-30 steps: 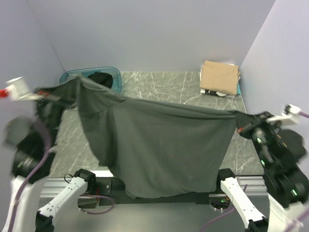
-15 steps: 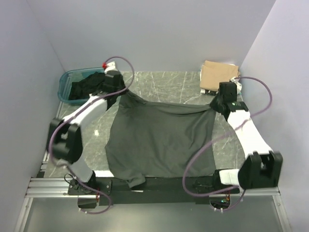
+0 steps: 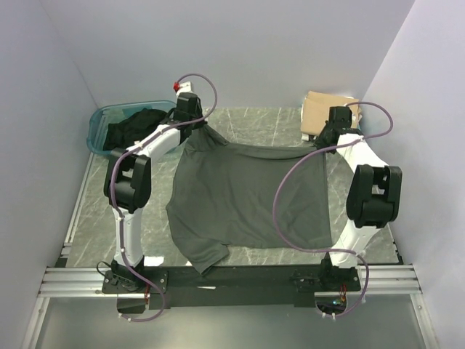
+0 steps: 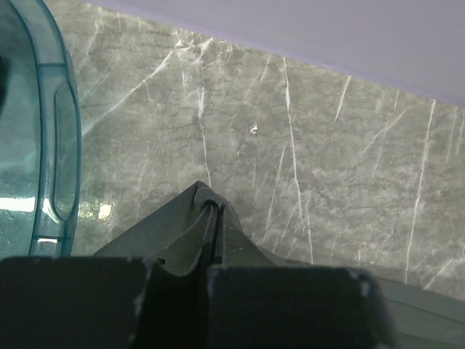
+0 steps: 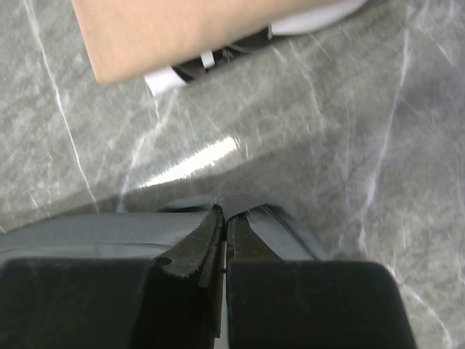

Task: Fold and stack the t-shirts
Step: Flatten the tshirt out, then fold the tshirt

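From above, we see the grey shirt (image 3: 247,193) spread mid-desk, its 2 far corners pinched by the left gripper (image 3: 196,127) and right gripper (image 3: 323,142). A tan shirt (image 3: 328,110) lies at the far-right corner. Left wrist: fingers clamped on a cloth fold near the tub (image 4: 62,145). Right wrist: fingers likewise squeezing cloth.

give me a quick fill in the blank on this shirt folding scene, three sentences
The left gripper and the right gripper are both shut on the far edge of the dark ____ cloth t-shirt.
The translucent teal plastic tub holds crumpled cloth coloured ____.
The folded cloth shirt in the far right corner is ____.
Missing words: grey; black; tan.
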You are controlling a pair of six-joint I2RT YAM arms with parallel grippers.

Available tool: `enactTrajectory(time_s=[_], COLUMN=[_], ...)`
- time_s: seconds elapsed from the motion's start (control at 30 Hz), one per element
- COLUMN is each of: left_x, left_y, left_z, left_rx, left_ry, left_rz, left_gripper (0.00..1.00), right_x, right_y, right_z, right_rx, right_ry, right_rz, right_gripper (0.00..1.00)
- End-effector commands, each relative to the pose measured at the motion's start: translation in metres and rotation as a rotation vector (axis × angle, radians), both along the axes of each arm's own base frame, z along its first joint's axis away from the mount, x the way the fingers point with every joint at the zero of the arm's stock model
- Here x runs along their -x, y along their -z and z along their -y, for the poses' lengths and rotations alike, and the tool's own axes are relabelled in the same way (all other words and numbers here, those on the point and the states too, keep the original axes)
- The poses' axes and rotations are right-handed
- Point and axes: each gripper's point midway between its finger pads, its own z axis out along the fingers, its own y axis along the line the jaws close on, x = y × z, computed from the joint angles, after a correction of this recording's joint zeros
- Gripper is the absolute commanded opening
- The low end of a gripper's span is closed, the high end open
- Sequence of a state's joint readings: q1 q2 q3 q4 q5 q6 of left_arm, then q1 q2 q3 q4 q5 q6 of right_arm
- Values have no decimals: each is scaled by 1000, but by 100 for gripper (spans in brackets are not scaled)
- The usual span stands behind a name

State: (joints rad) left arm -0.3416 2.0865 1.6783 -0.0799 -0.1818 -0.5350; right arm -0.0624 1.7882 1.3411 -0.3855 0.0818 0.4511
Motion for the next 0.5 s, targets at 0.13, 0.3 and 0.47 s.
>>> enactTrajectory(time_s=[0.13, 0.3, 0.47], left_x=[9, 50, 98], left_y=[-33, -34, -31], left_z=[-2, -4, -18], left_rx=[37, 71, 55], left_ry=[-1, -26, -131], left_rz=[50, 24, -14], left_gripper=[1, 1, 1], right_x=[-22, -8, 8], right_y=[-22, -23, -27], right_z=[5, 1, 2], right_rx=[-7, -16, -5], right_ry=[-28, -49, -45], right_rz=[70, 63, 61], right_gripper=[0, 0, 0])
